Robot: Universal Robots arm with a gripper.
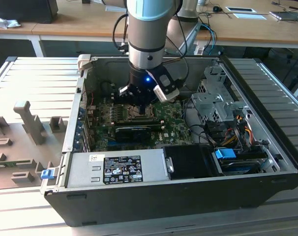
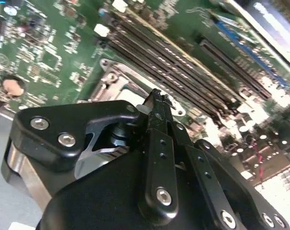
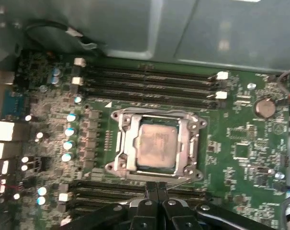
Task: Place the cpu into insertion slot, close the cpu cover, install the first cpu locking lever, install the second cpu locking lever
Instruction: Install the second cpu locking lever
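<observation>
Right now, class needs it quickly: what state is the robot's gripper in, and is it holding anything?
Gripper: shut, fingers pressed together and holding nothing, poised beside the cpu cover, which lies closed over the cpu.

One cpu (image 3: 157,146) sits under one cpu cover (image 3: 127,143). Four long black memory slots lie on each side of it. One gripper (image 3: 156,188) is in view.

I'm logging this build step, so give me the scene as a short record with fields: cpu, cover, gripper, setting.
cpu: seated in the slot, metal top showing
cover: down around the cpu, framing it
gripper: above the socket's edge, fingers together, holding nothing
setting: green motherboard inside an open computer case
</observation>
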